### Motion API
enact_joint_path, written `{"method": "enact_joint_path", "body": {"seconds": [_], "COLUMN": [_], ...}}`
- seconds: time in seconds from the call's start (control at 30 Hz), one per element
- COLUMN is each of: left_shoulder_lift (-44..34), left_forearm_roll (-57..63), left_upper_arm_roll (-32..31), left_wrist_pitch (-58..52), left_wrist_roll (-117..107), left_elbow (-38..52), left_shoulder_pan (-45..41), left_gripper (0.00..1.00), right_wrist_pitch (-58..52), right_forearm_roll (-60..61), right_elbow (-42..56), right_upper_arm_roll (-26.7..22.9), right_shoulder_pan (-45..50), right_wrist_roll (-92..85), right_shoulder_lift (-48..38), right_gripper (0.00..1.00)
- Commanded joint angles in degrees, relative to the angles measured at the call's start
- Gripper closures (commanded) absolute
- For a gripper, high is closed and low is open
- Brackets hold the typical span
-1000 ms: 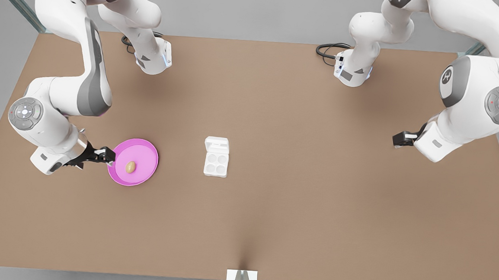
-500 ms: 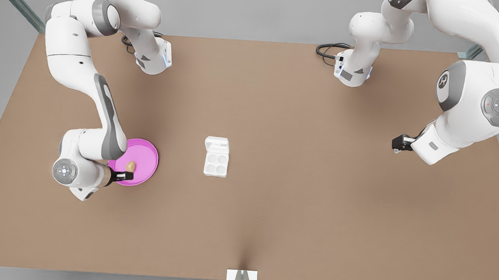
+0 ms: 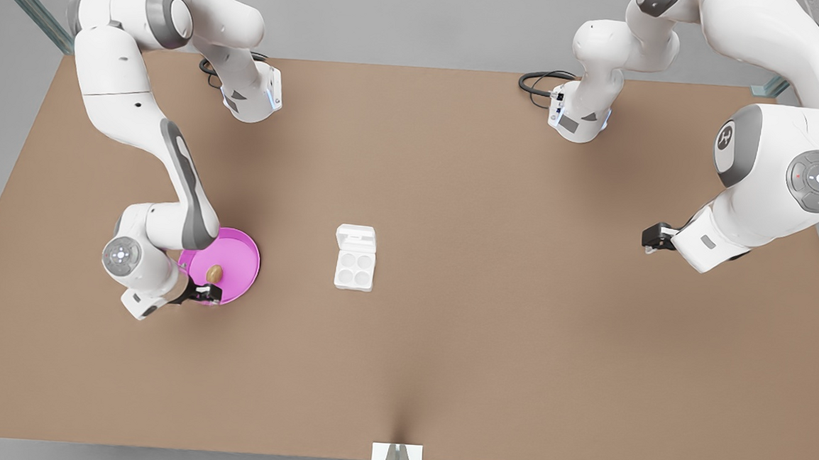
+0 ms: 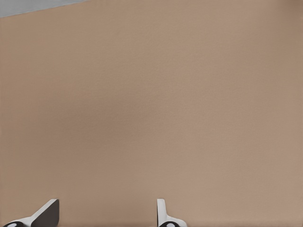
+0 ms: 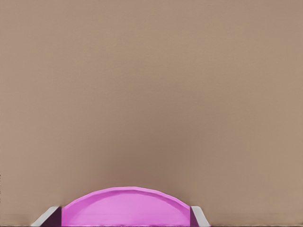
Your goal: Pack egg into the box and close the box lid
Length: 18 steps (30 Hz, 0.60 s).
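The tan egg [image 3: 214, 273] lies on a pink plate [image 3: 240, 259] at the front view's left. My right gripper [image 3: 206, 294] hangs at the plate's near rim, just beside the egg, fingers open. In the right wrist view its fingertips [image 5: 49, 215] straddle the plate's rim [image 5: 124, 201]. The white box [image 3: 354, 269] sits mid-table with four bare cups, and its lid [image 3: 356, 238] is folded open on the far side. My left gripper [image 3: 654, 238] waits open over bare table at the front view's right, and its fingertips [image 4: 47, 213] show in the left wrist view.
The brown table [image 3: 489, 320] stretches wide around the box. Both arm bases [image 3: 250, 99] stand at the far edge with cables. A small white bracket [image 3: 396, 453] sits at the near edge.
The right arm swung round from the plate's left side to its near rim, closer to the egg. The left arm shifted slightly. Egg and box stayed put.
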Motion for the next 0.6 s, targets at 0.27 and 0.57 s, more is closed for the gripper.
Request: {"method": "enact_joint_path", "body": {"seconds": [0.27,0.57], "left_shoulder_lift": [0.1,0.4], "left_forearm_roll": [0.0,0.0], "left_upper_arm_roll": [0.0,0.0], "left_wrist_pitch": [0.1,0.2], "left_wrist_roll": [1.9,1.9], "left_elbow": [0.0,0.0], "left_shoulder_pan": [0.0,0.1], "left_gripper": [0.0,0.0], "right_wrist_pitch": [2.1,2.7], "right_forearm_roll": [0.5,0.5], "right_elbow": [-12.7,-12.8], "right_upper_arm_roll": [0.4,0.3], "right_shoulder_pan": [-0.7,-2.2], "right_wrist_roll": [4.1,4.1], "right_shoulder_lift": [-8.9,-8.4], "right_gripper": [0.0,0.0]}}
